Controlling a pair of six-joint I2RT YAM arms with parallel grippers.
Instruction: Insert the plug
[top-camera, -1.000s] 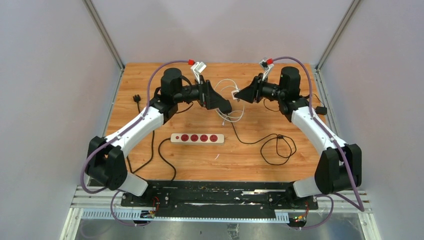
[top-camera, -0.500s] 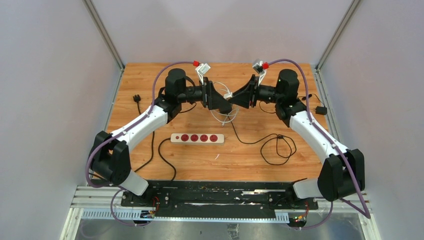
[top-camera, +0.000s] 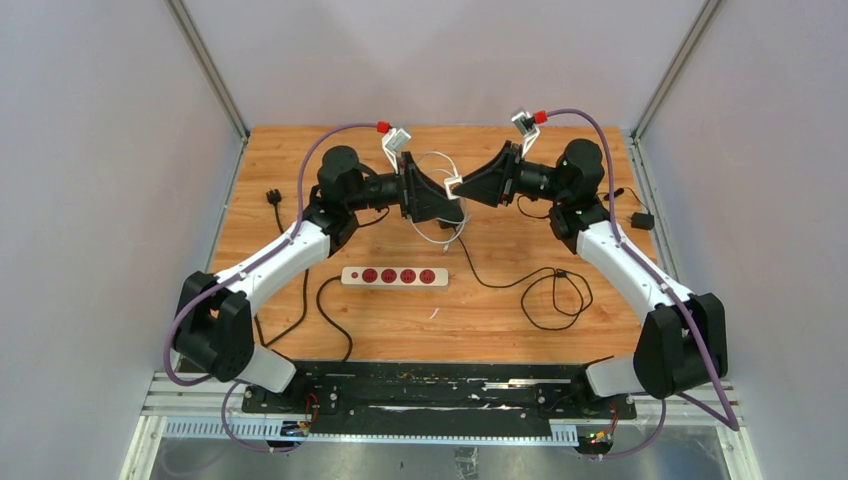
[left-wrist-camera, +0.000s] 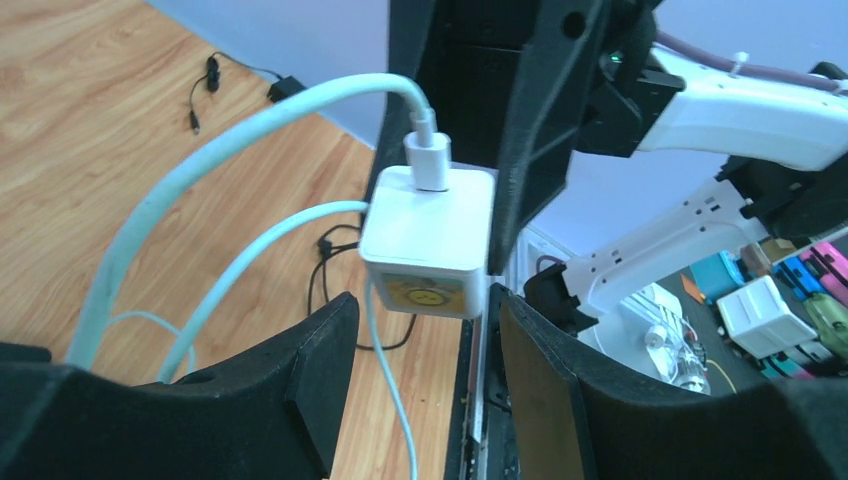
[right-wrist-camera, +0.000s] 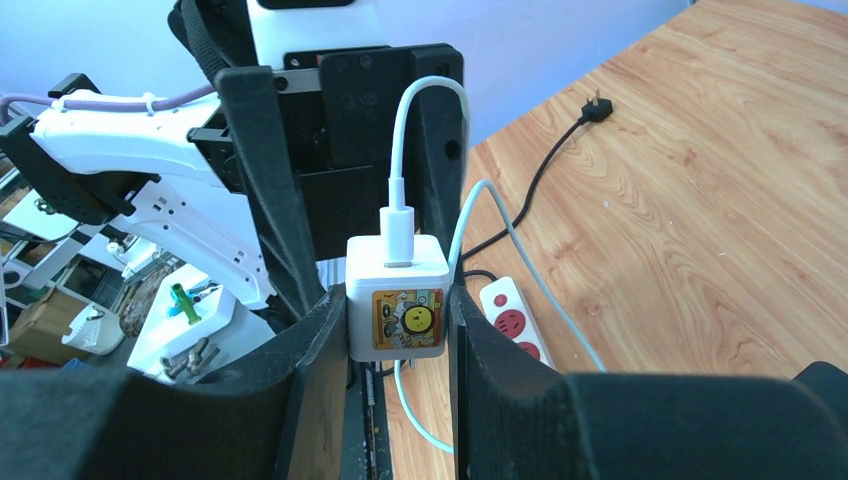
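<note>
A white cube plug (top-camera: 452, 185) with a yellow sticker and a white cable (top-camera: 440, 228) is held in the air above the table's back middle. My right gripper (top-camera: 462, 186) is shut on it, with its pads on both sides of the plug (right-wrist-camera: 397, 300). My left gripper (top-camera: 440, 200) faces it and is open. In the left wrist view the plug (left-wrist-camera: 428, 235) hangs just beyond the spread fingers (left-wrist-camera: 315, 370), touching neither. The white power strip (top-camera: 395, 276) with red sockets lies on the table below and also shows in the right wrist view (right-wrist-camera: 510, 315).
A black cable (top-camera: 545, 290) loops on the wood at the right of the strip. Another black cord with a plug (top-camera: 272, 196) runs along the left side. A small black adapter (top-camera: 641, 220) lies at the right edge.
Both grippers have come together and risen. The right gripper has carried the plug left, up to the left gripper's open fingers. The white cable still hangs from the plug.
</note>
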